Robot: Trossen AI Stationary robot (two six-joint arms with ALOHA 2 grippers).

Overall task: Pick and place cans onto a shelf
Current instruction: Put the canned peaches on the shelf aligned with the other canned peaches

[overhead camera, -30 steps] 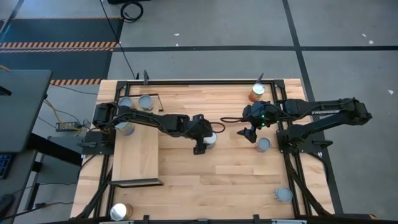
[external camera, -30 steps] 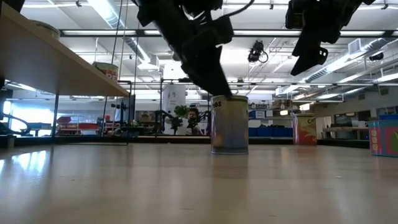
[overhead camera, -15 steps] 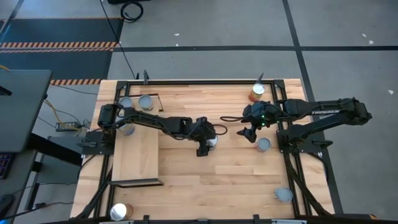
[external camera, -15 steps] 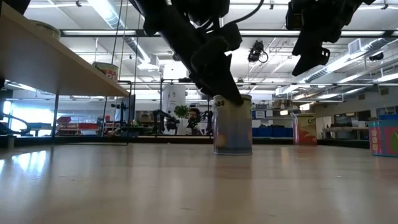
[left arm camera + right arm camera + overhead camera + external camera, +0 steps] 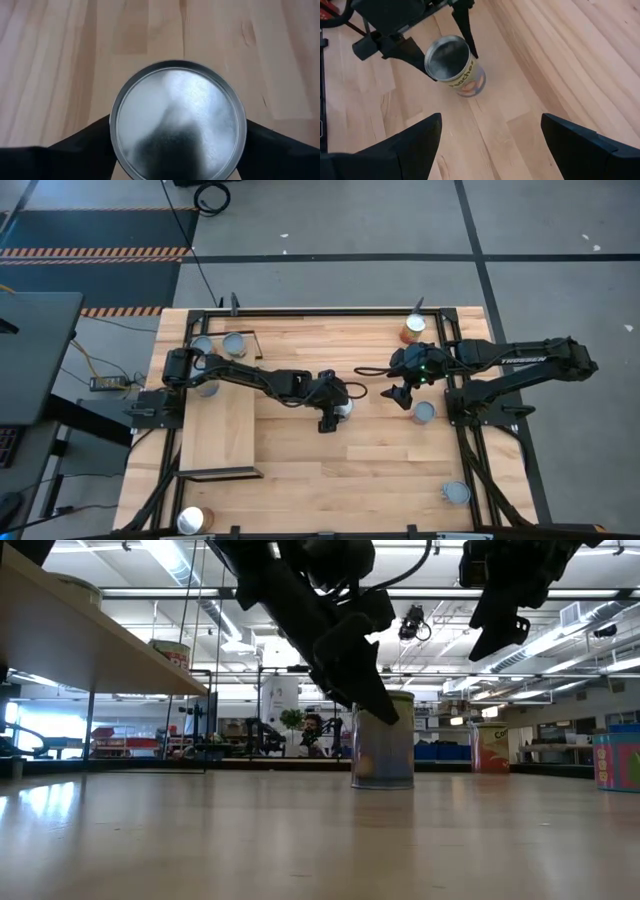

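A silver-topped can (image 5: 342,406) with a labelled side stands upright on its base on the tabletop near the middle; it also shows in the low view (image 5: 383,745) and the right wrist view (image 5: 454,65). My left gripper (image 5: 336,408) is shut on it. My right gripper (image 5: 400,392) hangs open and empty in the air to the can's right, also seen in the low view (image 5: 497,625). The plywood shelf (image 5: 218,435) stands at the left, with two cans (image 5: 235,343) at its far end. My left gripper pinches the can between its two fingers, one finger (image 5: 92,142) on each side of the round wall just below the top rim (image 5: 114,131). The fingers slant down from above and from the table's left. The can stands upright with its base on the table.
An orange-sided can (image 5: 413,330) stands at the far right, a silver-topped one (image 5: 425,412) just right of my right gripper, one (image 5: 456,493) at the near right and one (image 5: 194,520) at the near left corner. Black frame rails run along the table's sides.
My left gripper has gone a little toward the table's right edge, and the can between its fingers has slid along the table with it, staying upright.
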